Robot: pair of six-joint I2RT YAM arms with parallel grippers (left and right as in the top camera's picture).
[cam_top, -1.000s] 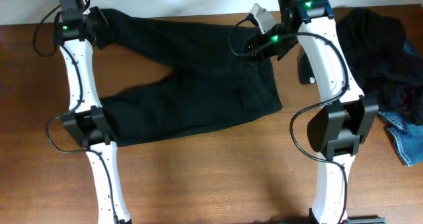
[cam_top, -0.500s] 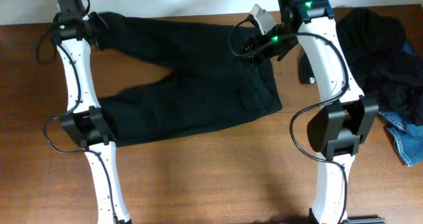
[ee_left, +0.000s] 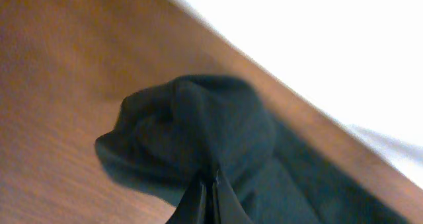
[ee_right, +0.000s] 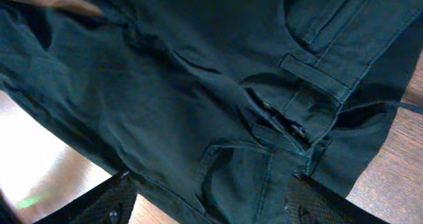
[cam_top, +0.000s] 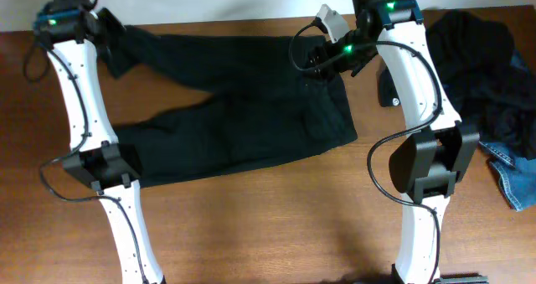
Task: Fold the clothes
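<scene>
The long black matte fabric trousers (cam_top: pixel 243 108) lie spread across the far half of the brown wooden table (cam_top: pixel 251 234), waist to the right. The left pincer (ee_left: pixel 213 184) is clamped on one bunched leg end at the far left. The right pincer (ee_right: pixel 211 181) hangs wide open above the waistband, holding nothing.

Overhead: straight down, whole table (cam_top: pixel 268 225); wrist views: close, angled onto black garment (cam_top: pixel 243 125), also visible overhead.

Matt, wrinkled black cloth of the clothes (cam_top: pixel 268 125) on a smooth, faintly glossy wooden table (cam_top: pixel 276 225).
</scene>
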